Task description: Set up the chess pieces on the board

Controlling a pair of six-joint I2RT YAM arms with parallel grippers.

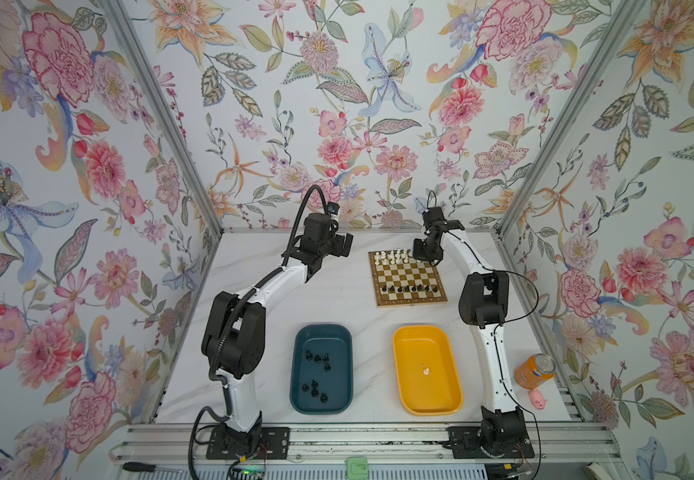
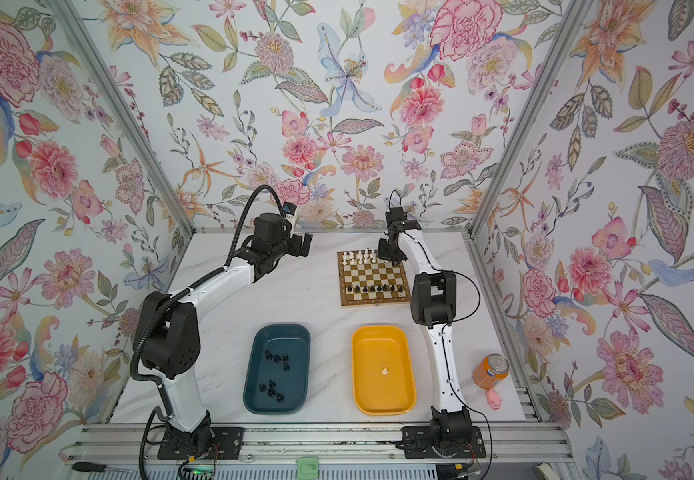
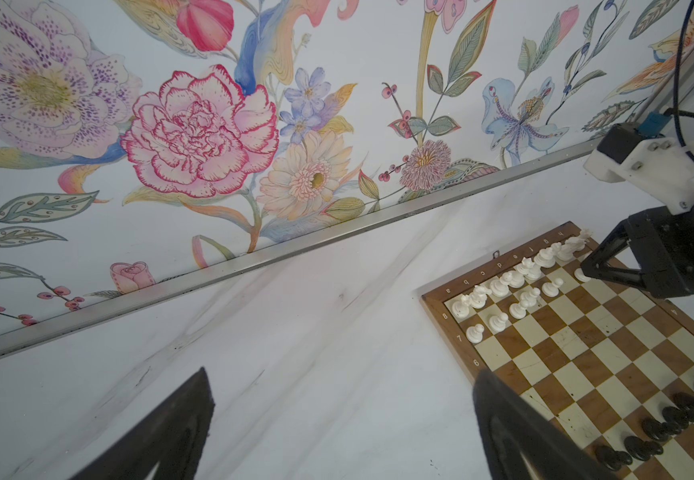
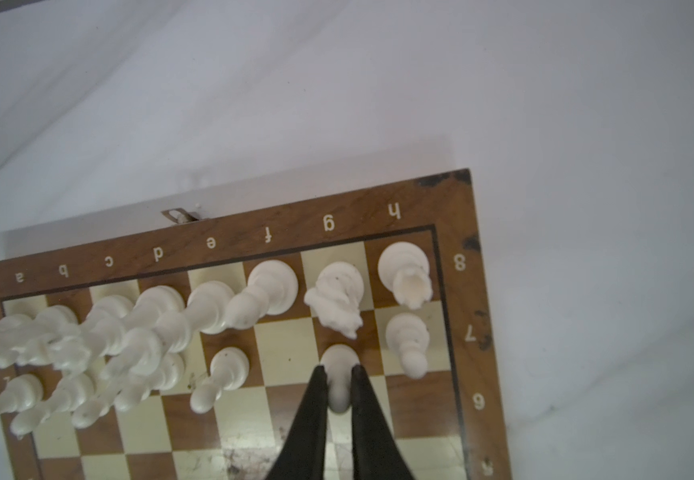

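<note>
The board [image 1: 406, 275] lies on the far right part of the white table [image 1: 337, 301], behind the yellow tray [image 1: 420, 345]. The right gripper [image 4: 339, 371] is above the far right corner of the board. Its two black fingers are closed narrowly on the neck of a white pawn [image 4: 339, 359]. This pawn is upright over the brown square g7; whether its base touches the square, I cannot tell. In both top views the gripper body hides this pawn and that corner.

Just beside it a second pawn [image 4: 409, 345] stands on h7, and on the last row behind them are a knight [image 4: 337, 301] and a rook [image 4: 405, 270]. The other white pieces [image 4: 108, 345] toward the a-file are blurred and overlap each other, so they cannot be counted there.

The left gripper [image 3: 343, 374] hangs over bare table to the left of the board, with jaws wide apart and nothing between them. Its fingers are cut off by the picture edge.

A row of black pieces [image 1: 407, 287] stands on the near side of the board. In the left wrist view they are dark and blurred, and the row is cut off at the edge.

More black chessmen [image 1: 317, 358] lie in the teal tray [image 1: 322, 334], too small to name. One pale piece [image 1: 426, 371] lies in the yellow tray.
</note>
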